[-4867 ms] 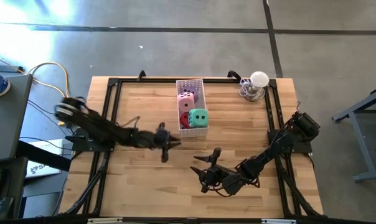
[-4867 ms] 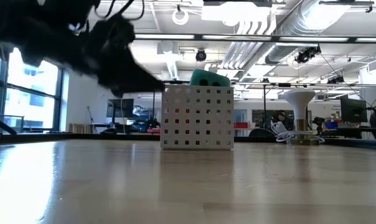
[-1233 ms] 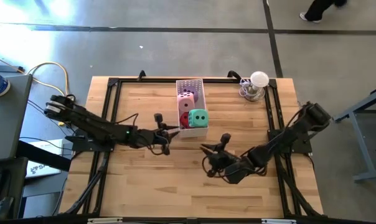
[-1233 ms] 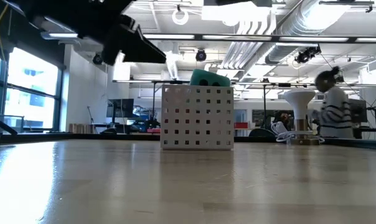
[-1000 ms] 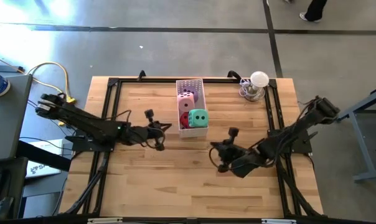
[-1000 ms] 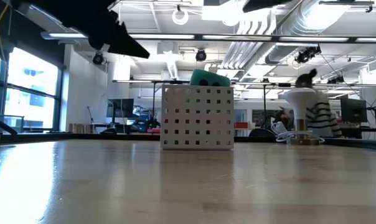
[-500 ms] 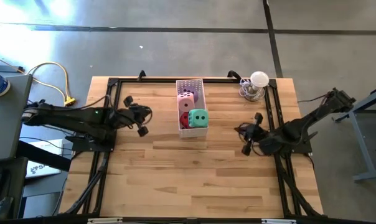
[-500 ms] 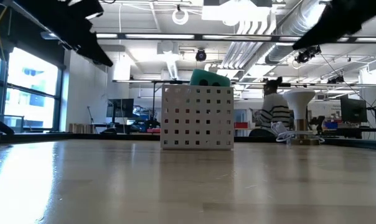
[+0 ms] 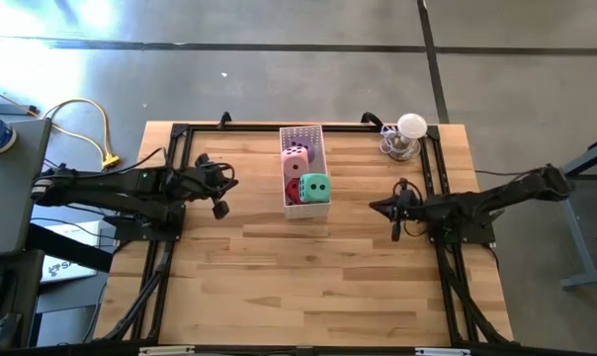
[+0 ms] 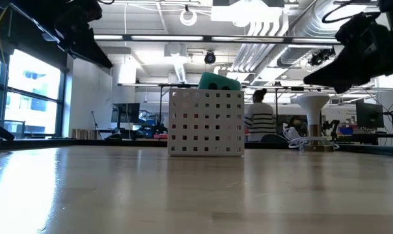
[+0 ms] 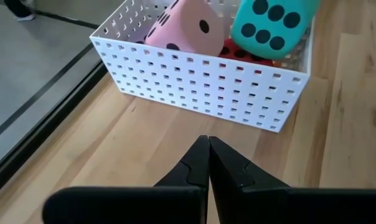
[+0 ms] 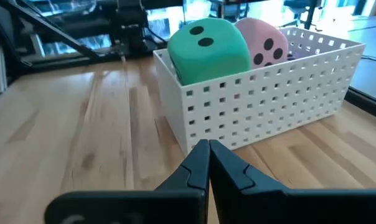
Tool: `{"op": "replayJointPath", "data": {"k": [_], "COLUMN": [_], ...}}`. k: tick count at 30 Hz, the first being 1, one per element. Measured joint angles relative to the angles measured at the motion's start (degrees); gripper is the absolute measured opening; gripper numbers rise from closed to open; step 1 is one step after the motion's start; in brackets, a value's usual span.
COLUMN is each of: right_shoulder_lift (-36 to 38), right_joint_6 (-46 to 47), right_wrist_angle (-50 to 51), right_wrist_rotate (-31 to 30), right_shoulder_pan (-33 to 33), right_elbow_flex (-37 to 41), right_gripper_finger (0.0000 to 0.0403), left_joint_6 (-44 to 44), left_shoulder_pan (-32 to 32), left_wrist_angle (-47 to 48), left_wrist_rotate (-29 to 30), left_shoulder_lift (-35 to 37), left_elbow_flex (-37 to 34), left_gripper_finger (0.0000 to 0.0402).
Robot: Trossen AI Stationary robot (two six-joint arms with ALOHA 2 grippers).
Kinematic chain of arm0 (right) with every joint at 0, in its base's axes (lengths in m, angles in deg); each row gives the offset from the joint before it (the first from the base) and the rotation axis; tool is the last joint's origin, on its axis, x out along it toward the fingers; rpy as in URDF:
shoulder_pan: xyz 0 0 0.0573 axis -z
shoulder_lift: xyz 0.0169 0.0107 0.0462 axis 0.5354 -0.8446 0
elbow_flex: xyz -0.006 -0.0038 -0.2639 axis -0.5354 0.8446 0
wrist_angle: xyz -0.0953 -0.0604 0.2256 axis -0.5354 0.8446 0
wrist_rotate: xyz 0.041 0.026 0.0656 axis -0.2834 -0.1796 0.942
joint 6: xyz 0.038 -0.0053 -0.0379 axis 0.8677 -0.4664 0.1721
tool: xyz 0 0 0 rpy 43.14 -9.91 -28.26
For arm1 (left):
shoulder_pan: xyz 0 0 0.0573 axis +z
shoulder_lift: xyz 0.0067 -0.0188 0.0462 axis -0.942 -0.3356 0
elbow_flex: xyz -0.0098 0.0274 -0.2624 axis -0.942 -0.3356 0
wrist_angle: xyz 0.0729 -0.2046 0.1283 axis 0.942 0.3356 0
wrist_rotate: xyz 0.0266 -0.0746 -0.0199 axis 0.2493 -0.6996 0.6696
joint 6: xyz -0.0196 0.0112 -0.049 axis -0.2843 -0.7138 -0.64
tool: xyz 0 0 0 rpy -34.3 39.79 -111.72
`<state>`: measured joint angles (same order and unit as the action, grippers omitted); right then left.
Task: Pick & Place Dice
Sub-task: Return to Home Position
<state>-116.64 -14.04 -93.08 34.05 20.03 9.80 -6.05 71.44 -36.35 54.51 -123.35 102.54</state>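
1. The wooden table [image 10: 183,195] filled the lower frame of the low view.
2. The white tray [image 9: 303,134] stood upper centre and held the green die [image 9: 316,186], pink die, red die and purple die.
3. The left gripper [image 9: 219,205] and right gripper [image 9: 395,222], fingers together, flanked the tray. Both had withdrawn outward from centre frame.
4. A white lamp [image 9: 409,129] stood upper right.
5. A person [image 10: 256,120] was in the room behind, now nearer the tray.

Dice seen: 4 – pink [image 9: 296,158], red [image 9: 292,190], green [image 9: 317,186], purple. Tray [image 9: 300,132]: 1. Arms: 2, L [image 9: 111,188], R [image 9: 496,201].

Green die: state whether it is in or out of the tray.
In. The green die sits inside the white perforated tray, beside the red die, its top rising above the rim.
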Motion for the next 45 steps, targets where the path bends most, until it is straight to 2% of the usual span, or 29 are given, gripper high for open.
{"op": "replayJointPath", "data": {"k": [5, 9, 16, 24, 33, 40, 45], "right_shoulder_lift": [3.4, 4.3, 9.0, 18.0, 27.5, 26.9, 26.8], "right_joint_6": [-1.8, -1.9, -5.6, -9.8, -9.6, -9.8, -9.1], "right_wrist_angle": [-5.0, -4.9, -4.4, -3.4, 4.9, 5.9, 6.1], "right_wrist_rotate": [6.7, 7.5, 7.6, 7.4, 7.5, 7.2, 6.9], "right_shoulder_pan": [3.1, 3.4, 2.6, 2.7, 2.7, 2.7, 2.7], "right_elbow_flex": [4.0, 4.0, 4.1, 4.1, 4.1, 4.1, 4.1], "right_gripper_finger": [0.0001, 0.0001, 0.0001, 0.0001, 0.0001, 0.0001, 0.0002], "left_joint_6": [0.3, 0.6, -1.1, -3.2, -4.1, -5.1, -5.5], "left_shoulder_pan": [-0.5, -0.5, -0.5, -0.5, -0.5, -0.5, -0.5], "left_wrist_angle": [0.1, 2.2, 5.6, 9.9, 10.2, 10.2, 10.0], "left_wrist_rotate": [0.0, 0.1, 0.1, 0.0, 0.0, -0.1, -0.1], "left_shoulder_lift": [0.0, 1.6, 11.8, 23.5, 33.1, 38.4, 39.4], "left_elbow_flex": [-0.4, -1.0, -1.0, -1.1, -1.1, -2.0, -2.3], "left_gripper_finger": [0.0000, 0.0000, 0.0000, 0.0000, 0.0000, 0.0000, 0.0000]}}
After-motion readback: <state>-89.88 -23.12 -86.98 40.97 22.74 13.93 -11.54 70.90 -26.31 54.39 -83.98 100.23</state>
